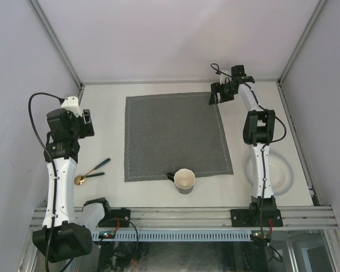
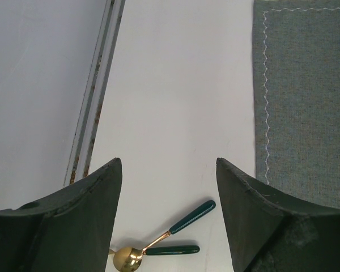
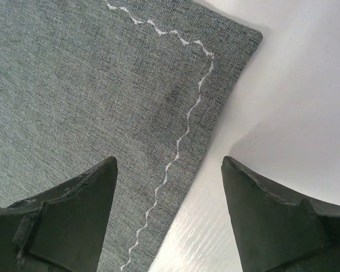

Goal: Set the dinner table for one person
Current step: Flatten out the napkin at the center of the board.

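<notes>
A white-walled enclosure surrounds the dinner table point(image 1: 215, 190), a plain off-white top with aluminium rails.

From above, we see the grey mat point(image 1: 173, 136) lying square in the middle, a cup point(image 1: 184, 181) on its near edge, a white plate point(image 1: 280, 170) near the right arm's base, and a spoon point(image 1: 88, 174) with a second green-handled utensil point(image 1: 102, 161) at the left.

From the left wrist, the left gripper point(image 2: 169, 164) hangs with jaws apart and empty, above bare tabletop and beyond the cutlery.

From the right wrist, the right gripper point(image 3: 169, 164) is likewise spread and empty, over the mat's far right corner.

We judge the mat step is about finished. Next the right gripper closes at the mat's far right corner; for the plate, the right arm must draw back, since its own forearm crosses above it. The cup crowds the mat's near edge and may need shifting.
</notes>
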Robot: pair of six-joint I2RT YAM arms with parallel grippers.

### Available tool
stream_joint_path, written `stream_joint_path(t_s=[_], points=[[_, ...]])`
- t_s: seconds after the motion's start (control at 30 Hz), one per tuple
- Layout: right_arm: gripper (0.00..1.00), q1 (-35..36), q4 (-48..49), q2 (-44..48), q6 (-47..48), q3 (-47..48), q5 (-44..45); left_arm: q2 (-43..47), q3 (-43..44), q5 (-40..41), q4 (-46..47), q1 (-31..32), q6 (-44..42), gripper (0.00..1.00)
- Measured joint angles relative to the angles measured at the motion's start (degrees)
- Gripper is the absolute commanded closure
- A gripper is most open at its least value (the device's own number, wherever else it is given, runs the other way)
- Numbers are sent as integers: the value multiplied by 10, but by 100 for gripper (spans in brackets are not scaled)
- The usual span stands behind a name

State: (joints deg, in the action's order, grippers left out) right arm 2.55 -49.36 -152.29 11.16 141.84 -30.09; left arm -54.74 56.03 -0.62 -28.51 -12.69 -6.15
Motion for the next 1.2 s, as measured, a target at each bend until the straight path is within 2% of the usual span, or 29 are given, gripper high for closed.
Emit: stream_joint_path(t_s=[0.53,0.97,1.1,1.2], points=[[25,7,-10,-7,40,13,-5,0,0,0,-3,0,0,28],[28,12,-18,-8,61,15,-13,-5,0,0,-4,0,0,28],[32,13,-19,-8,62,15,-15,-7,0,0,-4,0,0,28],[44,13,-20,-9,63,15,-15,-7,0,0,-4,0,0,28]])
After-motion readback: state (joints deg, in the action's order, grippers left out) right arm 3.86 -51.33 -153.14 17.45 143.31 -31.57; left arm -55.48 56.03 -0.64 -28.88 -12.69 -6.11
